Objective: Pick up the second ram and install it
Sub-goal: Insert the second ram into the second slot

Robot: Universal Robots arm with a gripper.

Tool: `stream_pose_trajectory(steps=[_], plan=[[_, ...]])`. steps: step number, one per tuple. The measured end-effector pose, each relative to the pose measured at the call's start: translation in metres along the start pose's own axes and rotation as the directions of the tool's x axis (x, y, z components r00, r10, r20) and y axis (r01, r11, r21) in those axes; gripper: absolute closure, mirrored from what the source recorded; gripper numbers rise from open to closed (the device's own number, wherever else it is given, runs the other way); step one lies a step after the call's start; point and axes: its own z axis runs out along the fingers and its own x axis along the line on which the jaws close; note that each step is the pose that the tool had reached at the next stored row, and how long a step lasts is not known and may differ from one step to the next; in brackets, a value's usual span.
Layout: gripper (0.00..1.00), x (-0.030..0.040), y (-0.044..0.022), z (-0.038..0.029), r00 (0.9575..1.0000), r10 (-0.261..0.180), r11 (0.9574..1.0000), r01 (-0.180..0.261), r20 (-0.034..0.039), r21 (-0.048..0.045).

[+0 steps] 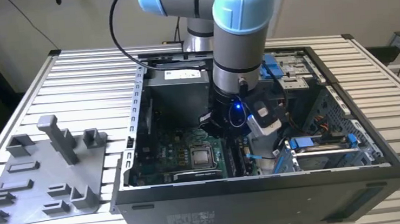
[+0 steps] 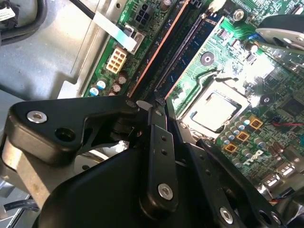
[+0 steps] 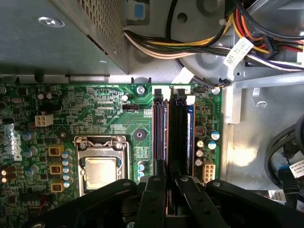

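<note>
My gripper (image 3: 171, 179) is low inside the open computer case (image 1: 266, 198), over the memory slots of the green motherboard (image 3: 95, 104). The second ram (image 3: 179, 137) stands on edge in a slot on the side nearer the processor socket (image 3: 99, 171). Its near end runs in between my two black fingers, which are closed to a narrow gap on it. Another blue strip (image 3: 161, 133) sits in the neighbouring slot beside it. In the second wrist view the second ram (image 2: 159, 47) shows as a blue strip leading to my gripper (image 2: 154, 105).
A bundle of coloured cables (image 3: 199, 47) and the grey power supply (image 3: 57, 33) lie beyond the slots. Light-blue drive clips (image 1: 311, 143) sit at the case's side on the exterior view's right. The grey fixture tray (image 1: 39, 180) lies on the slatted table at the exterior view's left.
</note>
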Motion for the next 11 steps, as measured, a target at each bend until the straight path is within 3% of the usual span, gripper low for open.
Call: stream_pose_trajectory(steps=[3,4,6,11], plan=[[0.86,0.0,0.0,0.0,1.0,0.0,1.0,0.0,-0.0002,-0.0018],[0.86,-0.0001,-0.0003,-0.0001,1.0,0.0,1.0,0.0,-0.0005,-0.0076],[0.86,0.0,0.0,0.0012,1.0,0.001,0.9996,-0.001,0.0001,-0.0296],[0.86,0.0,0.0,0.0013,1.0,0.001,0.9994,-0.001,-0.0001,-0.0343]])
